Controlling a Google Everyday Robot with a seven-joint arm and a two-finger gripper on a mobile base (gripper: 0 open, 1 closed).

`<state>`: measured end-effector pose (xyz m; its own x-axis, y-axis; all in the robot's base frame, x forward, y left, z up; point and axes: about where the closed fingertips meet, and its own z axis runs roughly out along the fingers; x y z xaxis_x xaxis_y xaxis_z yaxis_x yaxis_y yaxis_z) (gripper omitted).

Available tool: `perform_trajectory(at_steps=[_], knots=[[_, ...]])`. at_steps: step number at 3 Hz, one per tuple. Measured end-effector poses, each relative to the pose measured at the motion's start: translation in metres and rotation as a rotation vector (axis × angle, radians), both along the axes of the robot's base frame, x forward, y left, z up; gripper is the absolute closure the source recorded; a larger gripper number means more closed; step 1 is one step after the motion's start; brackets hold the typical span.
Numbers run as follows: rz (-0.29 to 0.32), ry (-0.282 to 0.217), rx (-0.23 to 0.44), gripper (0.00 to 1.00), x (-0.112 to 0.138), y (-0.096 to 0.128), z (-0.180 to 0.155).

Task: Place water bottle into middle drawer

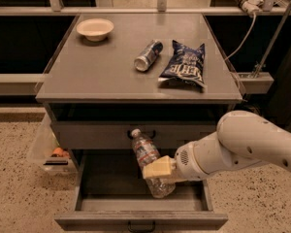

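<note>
The water bottle (148,157) is a clear crinkly plastic bottle with a white cap, tilted with its cap up and to the left. My gripper (158,170) is shut on the bottle's lower half, its cream fingers (156,168) across it. It holds the bottle over the open middle drawer (140,219), whose dark inside shows below. The bottle's base reaches down inside the drawer opening. Whether it touches the floor I cannot tell. My white arm (242,147) comes in from the right.
On the cabinet top (87,76) lie a white bowl (94,28), a silver-blue can (148,55) on its side and a dark blue chip bag (183,64). The top drawer front (87,135) is closed above the bottle. A clear bin (48,147) stands at the cabinet's left.
</note>
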<state>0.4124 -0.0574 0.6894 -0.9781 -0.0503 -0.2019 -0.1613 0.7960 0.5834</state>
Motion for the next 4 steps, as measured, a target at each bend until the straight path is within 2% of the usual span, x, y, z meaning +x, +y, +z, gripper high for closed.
perform_trajectory(at_steps=[1,3,4], knots=[[0.005,0.061,0.007,1.00,-0.002,0.003,-0.018],[0.028,0.279,0.037,1.00,-0.008,0.006,-0.094],[0.023,0.326,0.066,1.00,-0.008,0.008,-0.135]])
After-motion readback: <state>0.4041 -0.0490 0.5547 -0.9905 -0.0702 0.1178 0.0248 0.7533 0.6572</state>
